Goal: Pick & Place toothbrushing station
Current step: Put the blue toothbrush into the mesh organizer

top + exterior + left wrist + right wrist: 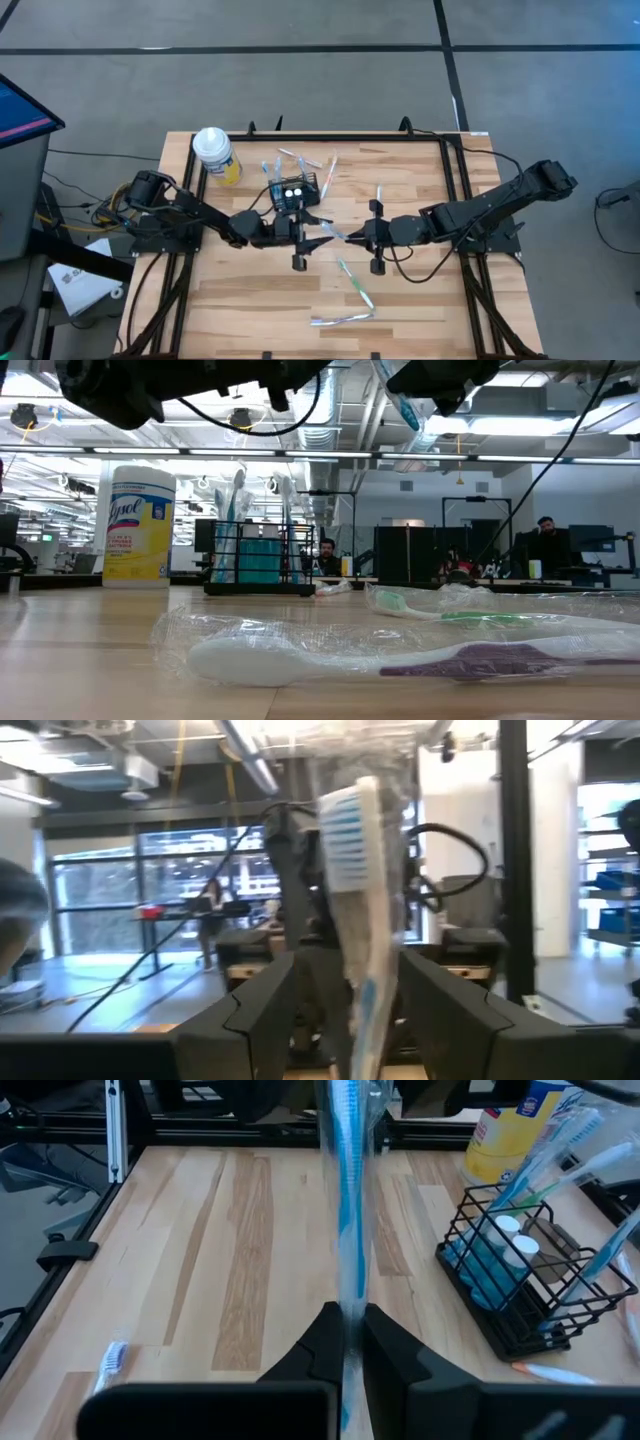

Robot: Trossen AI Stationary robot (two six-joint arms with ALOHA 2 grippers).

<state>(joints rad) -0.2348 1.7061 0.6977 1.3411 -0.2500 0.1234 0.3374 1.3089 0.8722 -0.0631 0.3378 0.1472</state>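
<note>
The left tool point(318, 222) stands open around a wrapped brush point(327, 231), ready to receive it. The caddy point(297, 190) sits just behind on the counter point(420, 290). The right tool point(352, 237) pinches the brush.

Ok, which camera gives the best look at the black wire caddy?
The right wrist view: the caddy shows close up, with toothbrushes and white-capped tubes inside. The high view shows it small, partly under the left arm. The low view shows it side-on, far off. The left wrist view misses it.
</note>
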